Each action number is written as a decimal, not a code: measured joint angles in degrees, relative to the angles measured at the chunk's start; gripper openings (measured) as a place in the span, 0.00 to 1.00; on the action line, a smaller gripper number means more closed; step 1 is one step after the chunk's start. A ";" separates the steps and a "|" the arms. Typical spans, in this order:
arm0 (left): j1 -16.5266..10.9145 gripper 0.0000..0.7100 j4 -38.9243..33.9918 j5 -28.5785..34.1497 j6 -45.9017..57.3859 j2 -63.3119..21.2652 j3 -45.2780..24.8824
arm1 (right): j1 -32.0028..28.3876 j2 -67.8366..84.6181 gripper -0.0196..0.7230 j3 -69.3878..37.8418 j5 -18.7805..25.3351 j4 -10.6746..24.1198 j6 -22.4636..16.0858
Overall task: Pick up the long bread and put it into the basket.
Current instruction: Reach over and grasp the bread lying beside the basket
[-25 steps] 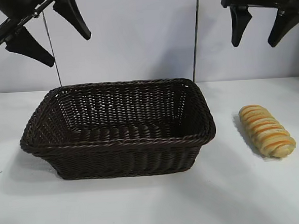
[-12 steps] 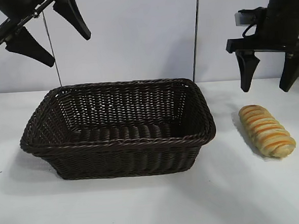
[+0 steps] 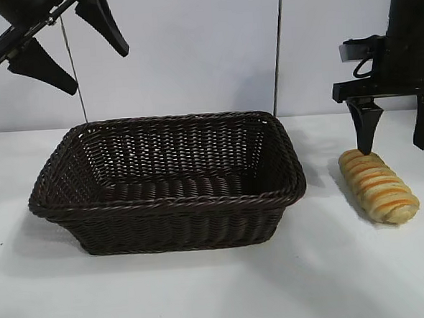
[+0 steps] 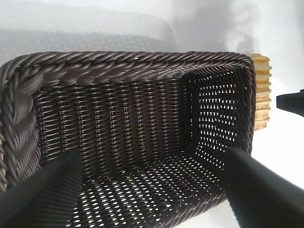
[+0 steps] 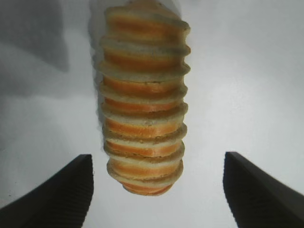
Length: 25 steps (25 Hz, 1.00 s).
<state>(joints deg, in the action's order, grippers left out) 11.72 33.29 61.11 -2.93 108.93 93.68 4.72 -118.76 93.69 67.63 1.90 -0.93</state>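
The long bread (image 3: pixel 378 185), a striped golden loaf, lies on the white table to the right of the dark woven basket (image 3: pixel 171 201). My right gripper (image 3: pixel 395 146) hangs open just above the loaf's far end, one fingertip close over it, not touching. In the right wrist view the bread (image 5: pixel 142 99) stretches away from between the wide-apart fingers (image 5: pixel 61 190), with nothing between them. High above the basket's left end my left gripper (image 3: pixel 97 69) stands open and holds nothing. Its wrist view looks into the basket (image 4: pixel 118 64), with the bread (image 4: pixel 262 90) showing past the far rim.
The white table (image 3: pixel 206 296) runs out in front of the basket and around the loaf. A pale wall with a thin vertical seam (image 3: pixel 280 47) stands behind. One finger of the right gripper (image 4: pixel 292 102) shows in the left wrist view.
My right gripper has come down from high up to just above the bread's far end, staying open. The left gripper, bread and basket have not moved.
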 joint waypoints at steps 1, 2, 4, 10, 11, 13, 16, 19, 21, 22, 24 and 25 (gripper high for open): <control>0.00 0.83 0.00 -0.05 0.00 0.00 0.00 | 0.00 0.00 0.77 0.00 -0.14 0.00 0.09; 0.00 0.83 0.00 -0.05 0.00 0.00 0.00 | 0.00 0.00 0.77 0.00 -0.27 0.00 0.13; 0.00 0.83 0.00 -0.20 0.00 0.00 0.00 | 0.00 0.00 0.77 0.00 -0.69 0.00 0.28; 0.00 0.83 0.00 -0.35 0.00 0.00 0.00 | 0.00 -2.59 0.77 -0.05 -1.62 -1.40 0.37; 0.00 0.83 0.00 -0.37 0.00 0.00 0.00 | 0.00 -3.12 0.77 -0.05 -1.90 -1.90 0.42; 0.00 0.83 0.00 -0.51 0.00 0.00 0.00 | 0.00 -4.07 0.77 -0.05 -2.99 -2.48 0.51; 0.00 0.83 0.00 -0.77 0.00 0.00 0.00 | 0.00 -5.46 0.77 -0.05 -3.32 -2.58 0.55; 0.00 0.83 0.00 -0.87 0.00 0.00 0.00 | 0.00 -7.13 0.77 -0.05 -3.49 -2.58 0.55; 0.00 0.83 0.00 -0.87 0.00 0.00 0.00 | 0.00 -7.85 0.77 -0.05 -3.99 -2.37 0.55; 0.00 0.83 0.00 -0.87 0.00 0.00 0.00 | 0.00 -7.98 0.77 -0.05 -4.26 -2.37 0.55; 0.00 0.83 0.00 -0.87 0.00 0.00 0.00 | 0.00 -8.05 0.77 -0.05 -4.50 -2.33 0.55; 0.00 0.83 0.00 -0.87 0.00 0.00 0.00 | 0.00 -8.05 0.77 -0.05 -4.55 -2.27 0.50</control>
<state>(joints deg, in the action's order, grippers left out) 11.72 33.29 60.24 -2.93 108.93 93.68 4.72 -126.81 93.64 63.08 -0.37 -0.43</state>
